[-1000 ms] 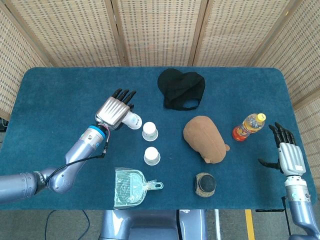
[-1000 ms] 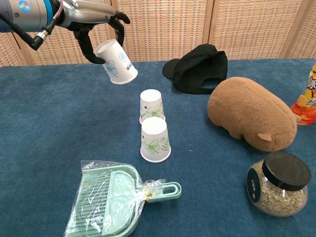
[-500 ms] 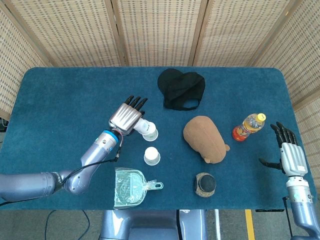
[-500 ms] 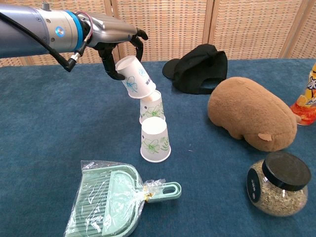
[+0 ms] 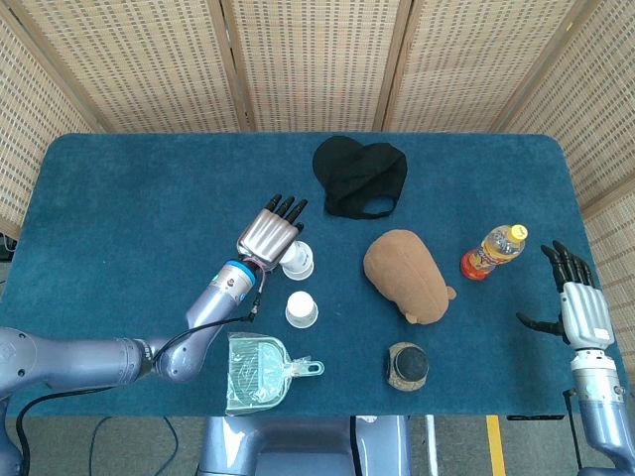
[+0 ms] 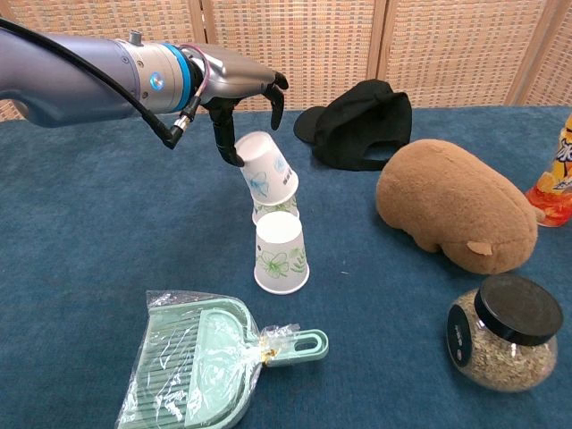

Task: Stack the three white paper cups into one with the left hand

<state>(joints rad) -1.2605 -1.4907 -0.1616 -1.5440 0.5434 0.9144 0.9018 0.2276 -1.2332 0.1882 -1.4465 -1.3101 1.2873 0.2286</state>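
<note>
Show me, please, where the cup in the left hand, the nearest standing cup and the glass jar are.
held cup (image 6: 266, 168): chest view, on its tilted side wall.
nearest standing cup (image 6: 281, 255): chest view, on its printed side.
glass jar (image 6: 517, 308): chest view, on its black lid.

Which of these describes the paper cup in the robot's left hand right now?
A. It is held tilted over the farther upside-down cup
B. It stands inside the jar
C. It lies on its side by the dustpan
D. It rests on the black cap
A: the left hand holds the paper cup tilted over the farther upside-down cup.
</note>
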